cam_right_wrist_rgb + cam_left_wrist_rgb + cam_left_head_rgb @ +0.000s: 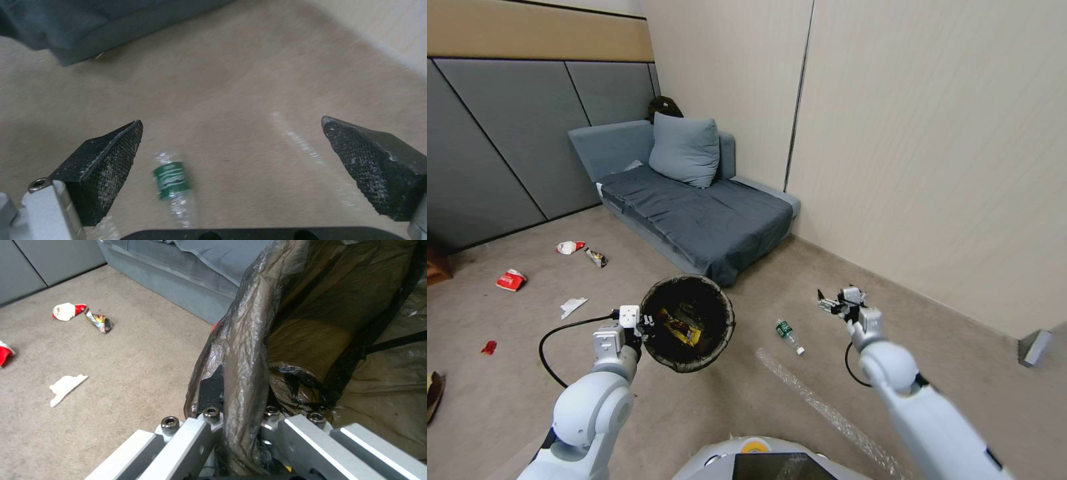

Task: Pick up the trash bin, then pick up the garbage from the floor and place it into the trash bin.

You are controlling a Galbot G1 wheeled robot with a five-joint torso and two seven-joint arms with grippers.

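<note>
While I am monitoring the head view, the left gripper [642, 325] is holding the small round trash bin with a black plastic liner folded over its rim [688, 323] clear of the beige carpet, clamped on the left edge of the rim. I judge the first step, lifting the bin, as done. Yellow and dark wrappers are already lying inside the bin. Left on the floor are a red-and-white packet [511, 280], a white-and-red crumpled packet [570, 247], a dark shiny snack wrapper [596, 257], a crumpled white paper [572, 306], a small red scrap [488, 347], a clear plastic bottle with a green label [789, 336] and a long strip of clear bubble wrap [827, 408]. The right gripper [831, 303] is hovering above the bottle.

Through the left wrist view, I am confirming what the head view hides: the jaws are pinching the liner and rim [242, 373] between them. The white paper [66, 388] and the dark wrapper [99, 322] are lying well apart from the bin.

Through the right wrist view, I am seeing the right gripper [231, 150] spread wide and empty, with the bottle [170, 180] on the carpet just beside one finger [109, 160], not yet grasped. I judge the collection as partly done.
</note>
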